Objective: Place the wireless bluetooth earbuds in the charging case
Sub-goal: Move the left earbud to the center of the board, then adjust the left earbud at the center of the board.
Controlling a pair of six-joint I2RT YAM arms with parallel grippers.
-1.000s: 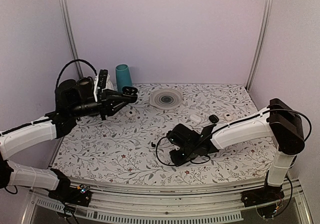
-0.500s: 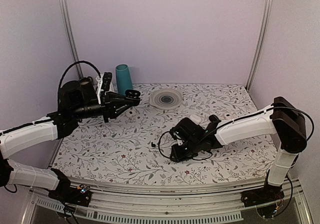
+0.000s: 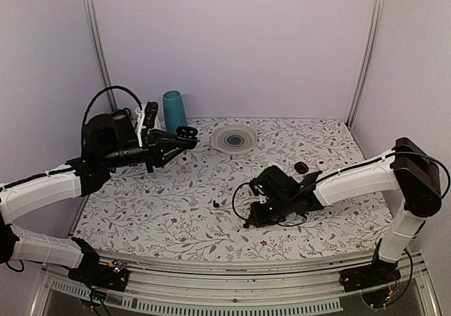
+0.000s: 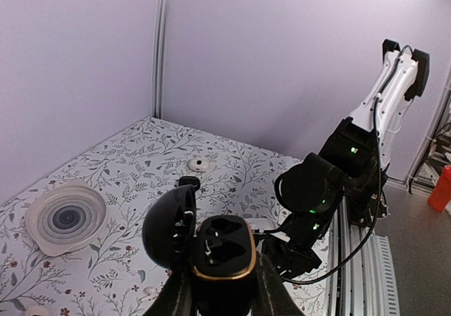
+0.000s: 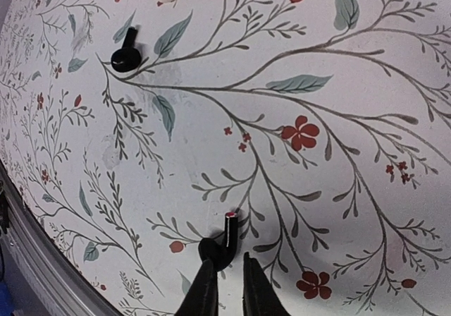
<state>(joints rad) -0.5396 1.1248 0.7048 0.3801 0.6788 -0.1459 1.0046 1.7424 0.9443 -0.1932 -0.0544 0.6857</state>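
The charging case (image 4: 224, 251) hangs above the table (image 3: 176, 217), to the left of the white ribbed dish (image 3: 234, 139). Its lid is swung open and its two wells face up. My left tool (image 4: 224, 291) is clenched on the case's lower half, with a finger pressed to each side. The first earbud (image 5: 217, 244), black with a short stem, lies on the floral cloth well to the near side of the dish, right at the tips of my right tool (image 5: 227, 274). Those fingers stand almost together with a thin gap, and I cannot tell whether they pinch the bud or only touch it. The second earbud (image 5: 125, 53) lies loose on the cloth, also nearer than the dish and slightly to its left. A teal cylinder (image 3: 174, 109) stands upright to the left of the dish, by the back wall.
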